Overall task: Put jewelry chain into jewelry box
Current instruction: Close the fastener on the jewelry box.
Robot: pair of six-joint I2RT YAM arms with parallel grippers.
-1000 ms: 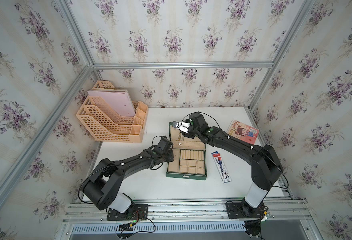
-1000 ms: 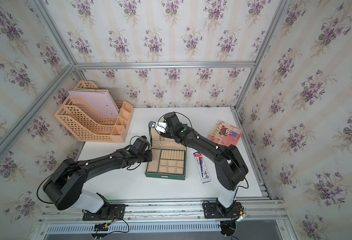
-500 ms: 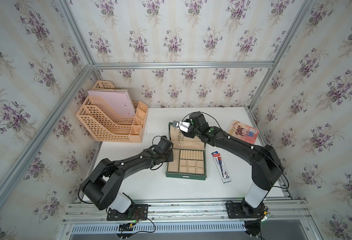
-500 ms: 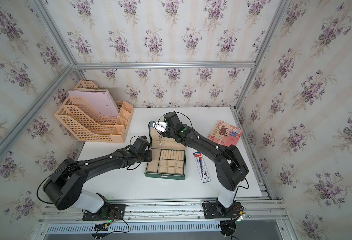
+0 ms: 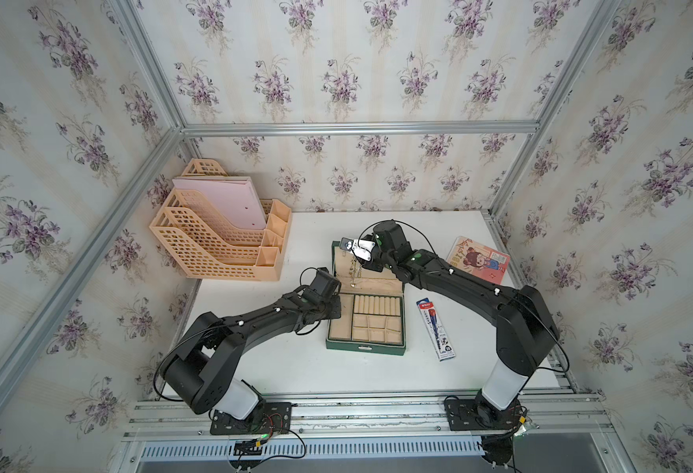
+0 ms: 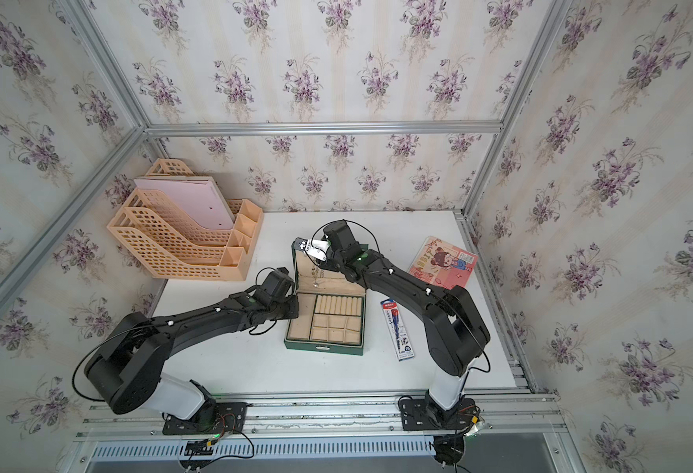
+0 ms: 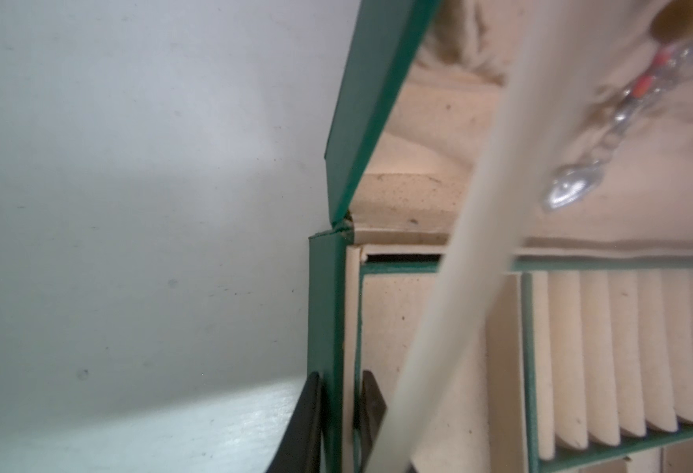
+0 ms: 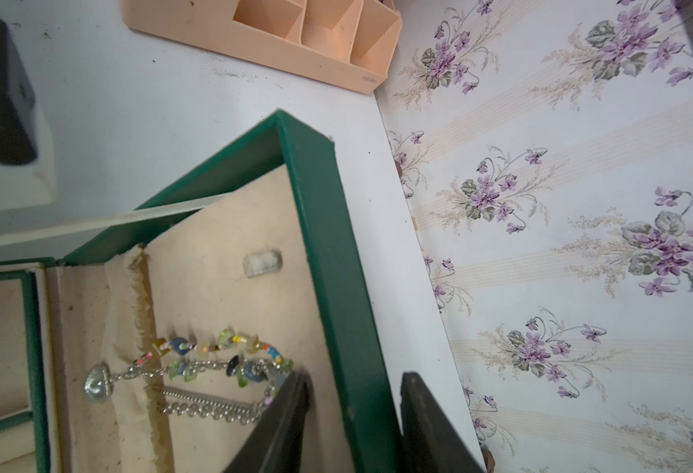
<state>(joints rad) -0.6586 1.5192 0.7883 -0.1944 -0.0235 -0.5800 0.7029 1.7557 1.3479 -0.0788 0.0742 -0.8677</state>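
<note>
Left jaws pinch the box (image 7: 326,311) side wall on the bench (image 5: 295,368). Right jaws straddle the upright lid (image 8: 336,266) rim, chain (image 8: 185,370) dangling inside; grip unclear.

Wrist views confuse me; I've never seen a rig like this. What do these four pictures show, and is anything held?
Two black arms, left and right, work over a white table. The two wide pictures come from two cameras overhead; each close-up comes from a camera on an arm's wrist. On the table: an open green jewelry box, a peach file organizer, a picture book and a slim blue pack. The left gripper is shut on the box's side wall. The right gripper straddles the raised lid's rim; whether it is clamped I cannot tell. The jewelry chain hangs against the lid's lining, beside that gripper.
</note>
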